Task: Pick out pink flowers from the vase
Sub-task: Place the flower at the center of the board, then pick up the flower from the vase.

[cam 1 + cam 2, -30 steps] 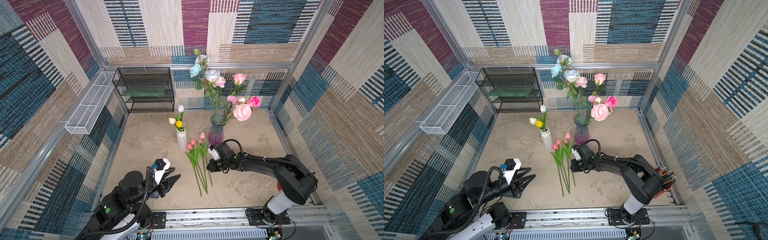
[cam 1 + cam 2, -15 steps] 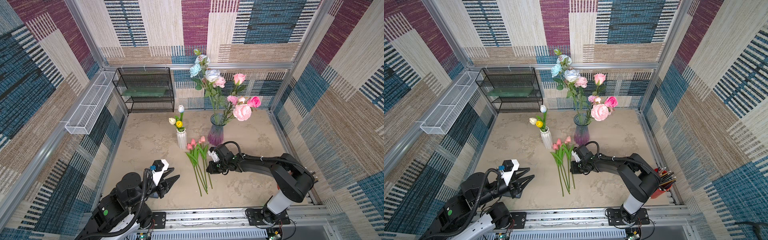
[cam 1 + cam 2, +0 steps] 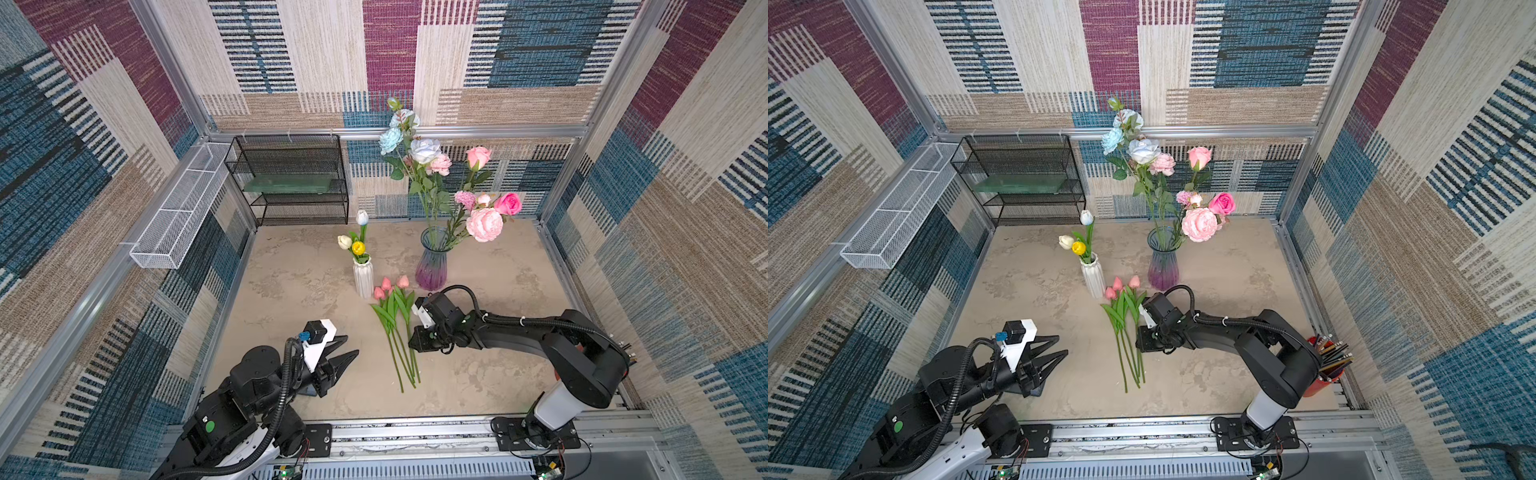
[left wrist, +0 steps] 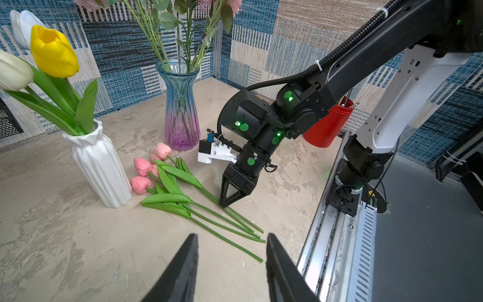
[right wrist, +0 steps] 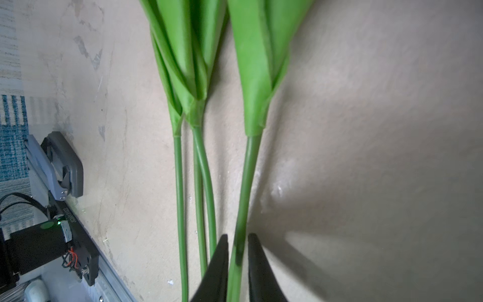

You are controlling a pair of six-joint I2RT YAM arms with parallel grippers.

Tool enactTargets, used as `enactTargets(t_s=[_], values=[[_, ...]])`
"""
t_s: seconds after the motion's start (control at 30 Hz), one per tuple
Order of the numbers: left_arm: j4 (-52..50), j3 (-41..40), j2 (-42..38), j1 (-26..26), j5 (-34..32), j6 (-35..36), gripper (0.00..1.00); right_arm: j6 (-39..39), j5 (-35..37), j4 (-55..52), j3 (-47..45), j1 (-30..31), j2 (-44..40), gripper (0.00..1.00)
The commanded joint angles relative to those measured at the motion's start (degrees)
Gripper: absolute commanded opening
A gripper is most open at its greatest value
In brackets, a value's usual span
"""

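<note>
Four pink tulips lay side by side at the middle of the counter. Lowered onto the outermost stem, the right end effector had just slackened, jaws barely parted around it. The left end effector hung open, empty. In the glass vase, bigger pink blooms waited.

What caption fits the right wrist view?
Right hand straddles one thin green flower stem lying beside three others on the beige tabletop.
</note>
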Motion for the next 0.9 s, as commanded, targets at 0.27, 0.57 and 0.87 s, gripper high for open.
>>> enactTargets(t_s=[0.27, 0.57, 0.87], values=[[-0.2, -0.1, -0.1, 0.0, -1.6, 0.8, 0.44, -5.7, 8.2, -7.2, 5.8, 2.6, -9.3, 0.30], [1.5, 1.7, 4.5, 0.0, -0.1, -0.9, 0.44, -11.7, 19.1, 2.2, -1.6, 3.3, -33.2, 0.24], [9.6, 7.8, 20.0, 0.0, 0.6, 3.5, 0.45, -21.9, 21.7, 12.1, -10.3, -1.4, -47.3, 0.17]])
